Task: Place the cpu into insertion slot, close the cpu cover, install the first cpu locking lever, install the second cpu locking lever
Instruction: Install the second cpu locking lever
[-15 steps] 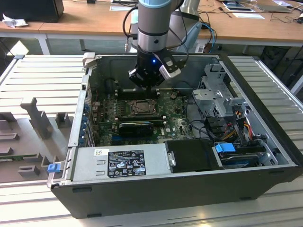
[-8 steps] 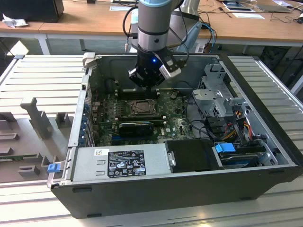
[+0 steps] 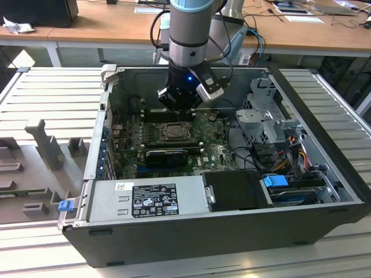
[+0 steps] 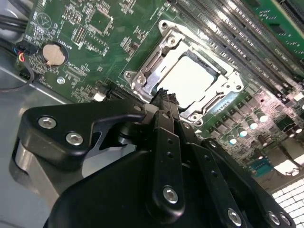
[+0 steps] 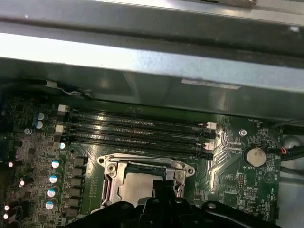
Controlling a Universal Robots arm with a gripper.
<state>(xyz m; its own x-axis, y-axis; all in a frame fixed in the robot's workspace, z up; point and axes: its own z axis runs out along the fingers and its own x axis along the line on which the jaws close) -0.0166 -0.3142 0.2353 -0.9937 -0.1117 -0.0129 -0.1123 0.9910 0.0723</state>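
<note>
My black two-fingered gripper (image 4: 164,97) hangs just over the near edge of the insertion slot (image 4: 187,78), the square socket with a dark metal rim set in the green circuit board (image 4: 95,42). In the second wrist view my fingers (image 4: 166,123) look pressed together into one narrow black stalk with nothing between them, so I take myself to be clenched and empty; the tips sit so close to the socket edge that I cannot be sure they are not nipping a thin lever there.

The cpu (image 4: 190,76), a small flat square chip with a pale silver-grey metal top, already lies in the slot; its face shows bright through the middle in both wrist views. The cpu cover (image 4: 149,64), a thin dull-silver metal frame with a large square window, lies flat around the chip and not raised, so I judge placing and closing to be done. What remains, as I read it, is the locking levers; I cannot tell from these pictures whether either is latched.

In the exterior view my arm (image 3: 185,35) reaches down into the open dark computer case (image 3: 232,231), with the socket (image 3: 174,130) just below my gripper (image 3: 181,107). Long black memory slots (image 5: 137,130) run beside the socket, and a round silver coin battery (image 5: 254,156) sits farther along the board.
</note>
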